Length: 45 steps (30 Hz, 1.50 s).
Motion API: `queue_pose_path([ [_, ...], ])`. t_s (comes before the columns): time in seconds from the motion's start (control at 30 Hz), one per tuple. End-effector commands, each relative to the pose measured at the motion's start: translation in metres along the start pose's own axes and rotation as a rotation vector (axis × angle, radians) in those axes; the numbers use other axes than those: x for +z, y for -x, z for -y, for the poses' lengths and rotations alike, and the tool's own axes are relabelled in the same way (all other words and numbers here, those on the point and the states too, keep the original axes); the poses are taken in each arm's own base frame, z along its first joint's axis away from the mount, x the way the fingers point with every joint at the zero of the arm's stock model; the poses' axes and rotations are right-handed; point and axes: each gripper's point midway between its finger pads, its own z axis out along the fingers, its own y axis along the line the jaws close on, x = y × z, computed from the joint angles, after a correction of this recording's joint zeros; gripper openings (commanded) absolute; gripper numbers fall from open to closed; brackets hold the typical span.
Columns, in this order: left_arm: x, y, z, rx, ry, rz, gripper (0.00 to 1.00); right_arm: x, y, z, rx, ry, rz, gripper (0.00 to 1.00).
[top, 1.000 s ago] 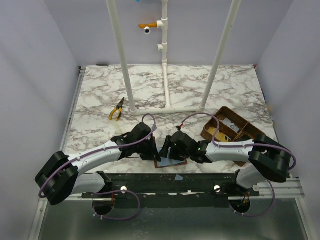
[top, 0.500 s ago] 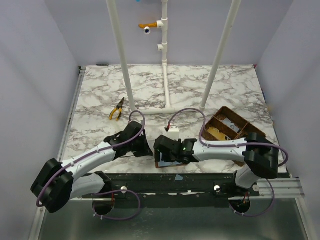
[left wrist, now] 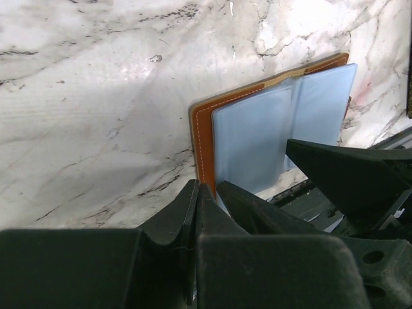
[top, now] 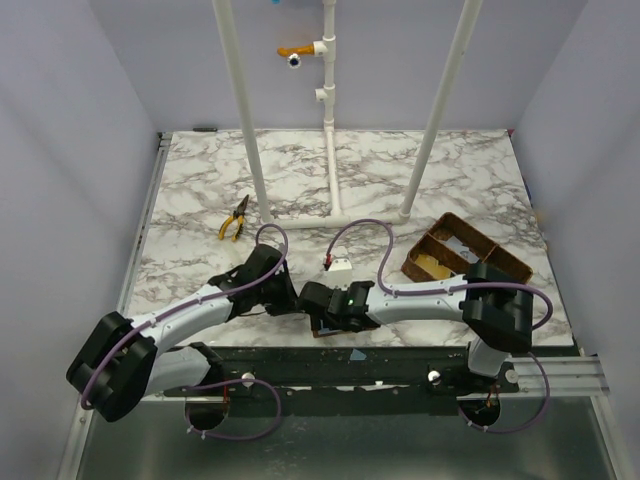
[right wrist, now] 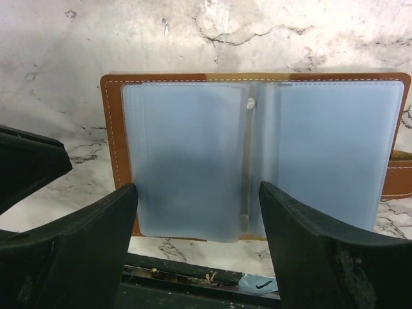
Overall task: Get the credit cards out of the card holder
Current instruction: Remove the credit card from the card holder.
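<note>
The card holder [right wrist: 257, 154] lies open and flat near the table's front edge, brown leather with blue-grey clear pockets and a snap tab [right wrist: 399, 177] on its right. No cards show in the pockets. My right gripper [right wrist: 198, 188] is open and hovers over the holder's near edge, one finger on each side of the left pocket. My left gripper [left wrist: 198, 190] is shut and empty, just left of the holder [left wrist: 277, 129]. From the top view my right gripper [top: 322, 303] hides most of the holder [top: 340, 326]. A yellowish card [top: 430, 264] and a pale card [top: 457, 245] lie in the basket.
A brown woven divided basket [top: 500, 262] stands at the right. Yellow-handled pliers [top: 234, 218] lie at the left back. A white pipe frame [top: 335, 218] stands mid-table. The table's front edge and a black rail [right wrist: 193, 277] run just below the holder.
My right gripper has turned while staying over the holder. My left gripper has drawn back a little to the left, off the holder.
</note>
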Motion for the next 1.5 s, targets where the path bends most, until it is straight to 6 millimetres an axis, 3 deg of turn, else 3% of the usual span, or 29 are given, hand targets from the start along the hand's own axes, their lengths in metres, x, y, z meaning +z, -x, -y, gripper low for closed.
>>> queue_pose_path([
  [0.0,0.003,-0.001,0.008,0.008,-0.047,-0.020,0.00,0.005,0.003,0.004,-0.036,-0.051,0.026,0.81],
  [0.13,0.004,-0.002,0.009,0.008,-0.055,-0.027,0.00,0.008,0.000,0.007,-0.045,-0.065,0.019,0.78],
  [0.63,0.005,-0.006,0.014,0.025,-0.081,-0.058,0.00,0.012,-0.014,0.016,-0.005,-0.044,-0.010,0.28],
  [0.83,0.006,-0.009,0.016,0.039,-0.085,-0.075,0.00,0.012,-0.015,0.019,0.086,0.054,-0.027,0.15],
  [1.13,0.014,-0.013,0.034,0.084,-0.090,-0.107,0.00,0.005,-0.012,0.016,0.243,0.311,-0.045,0.11],
  [1.33,0.021,-0.007,0.032,0.062,-0.051,-0.091,0.00,-0.006,-0.003,0.022,0.382,0.476,-0.038,0.11],
  [1.47,0.017,-0.001,0.024,0.054,-0.006,-0.042,0.00,-0.003,-0.008,0.028,0.411,0.487,-0.061,0.09],
])
